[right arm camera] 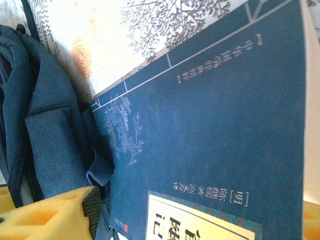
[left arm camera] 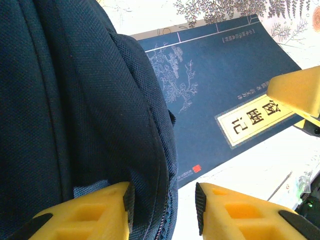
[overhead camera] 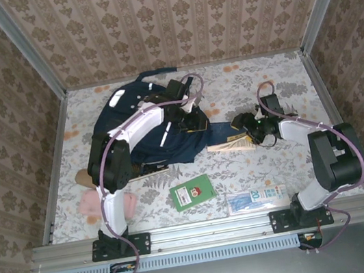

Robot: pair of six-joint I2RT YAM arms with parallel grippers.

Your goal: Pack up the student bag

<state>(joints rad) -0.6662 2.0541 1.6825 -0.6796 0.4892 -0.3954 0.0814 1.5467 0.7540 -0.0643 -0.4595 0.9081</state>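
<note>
The bag (overhead camera: 111, 120) lies flat on the far-left part of the tabletop (overhead camera: 264, 89), its mouth turned right, toward the middle. The left arm reaches across it. The left pincer (left arm camera: 164, 192) stands astride the zippered rim with its jaws partly apart. One finger (left arm camera: 95, 215) sits against the cloth and a sliver of tabletop shows beside the other, so I cannot tell whether the rim is truly pinched.

Just right of the bag lies a dark blue book (left arm camera: 225, 75), one end right at the rim. The right pincer (overhead camera: 243, 127) is at the book's other end with its jaws wide, but I cannot tell whether it grasps the book.

The bag looks like soft woven cloth, light and slack. I expect it to sag, fold and shut its own mouth once let go, and to slide if shoved. To my eye the best hold is the stitched rim beside the zipper, where the fabric is doubled and stiffer. Straps or thin panels would only stretch. One pincer should hold the mouth up while the other feeds things in flat.
</note>
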